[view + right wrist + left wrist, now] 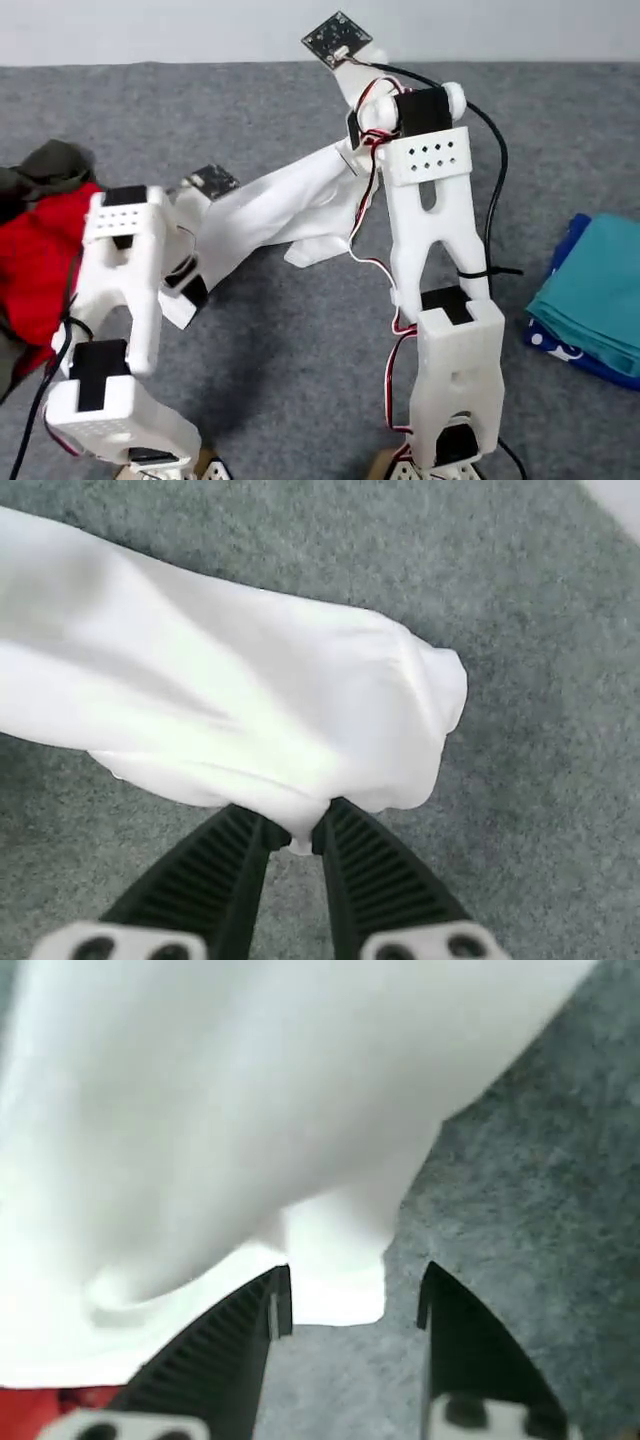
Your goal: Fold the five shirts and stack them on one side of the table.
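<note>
White is the colour of the shirt being worked on. The white shirt (270, 215) hangs in the air between the two arms, over the middle of the grey counter (300, 390). It is pulled out into a long band.

The right jaws are pressed together on a bunched bit of the shirt's edge, so that end is held up off the felt. The left jaws are spread apart, with a small flap of the white shirt in the gap between them. The cloth is very close to that camera, so I can't tell for sure if either side touches it. I think the left arm is there to catch the other end. Then both arms could stretch the shirt flat and lay it down for folding.

On the right side of the counter, a teal shirt (595, 290) lies folded on top of a blue shirt with dots (560, 345). That looks like the stack, and it is well apart from the arms, where it won't get bumped. On the left side, a red shirt (40, 260) sits in a heap beside a dark green shirt (50, 165), close to the left arm. Neither one is folded. So two shirts look done, one is in the air, and two wait.
</note>
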